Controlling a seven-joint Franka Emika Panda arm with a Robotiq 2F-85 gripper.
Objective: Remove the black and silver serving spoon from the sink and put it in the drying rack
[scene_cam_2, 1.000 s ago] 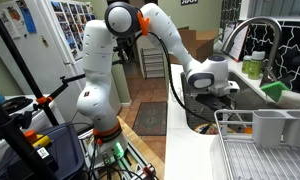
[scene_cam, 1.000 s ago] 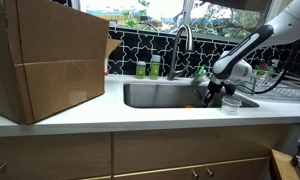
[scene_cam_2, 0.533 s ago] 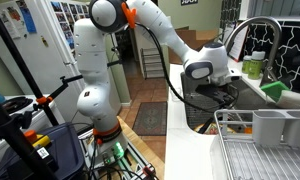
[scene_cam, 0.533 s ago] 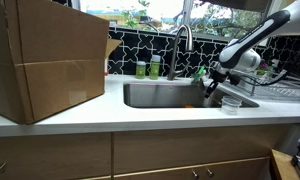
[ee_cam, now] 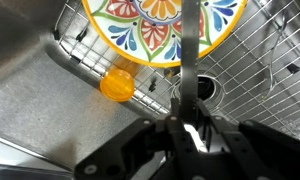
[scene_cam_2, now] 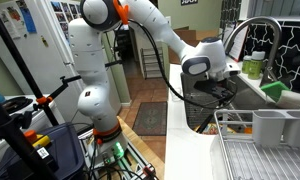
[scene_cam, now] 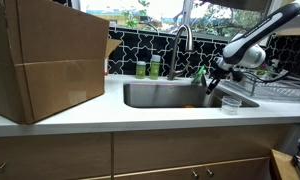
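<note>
A steel sink (scene_cam: 160, 97) is sitting in a white kitchen counter under a window. At its 3 o'clock end the gripper (scene_cam: 212, 88) is holding still, and is now higher than a second ago. Its jaws are pinching the spoon (ee_cam: 190, 50), which is hanging above a plate (ee_cam: 140, 25) on the basin floor. The spoon appears to be still well inside the sink, and the rack (scene_cam: 282, 92) is waiting at 3 o'clock.

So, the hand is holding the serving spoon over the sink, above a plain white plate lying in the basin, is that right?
Not quite: the plate is not plain white. It carries a bright multicoloured pattern, as the wrist view shows. The rest stands: the hand is shut on the serving spoon over the sink, with that plate lying in the basin below.
</note>
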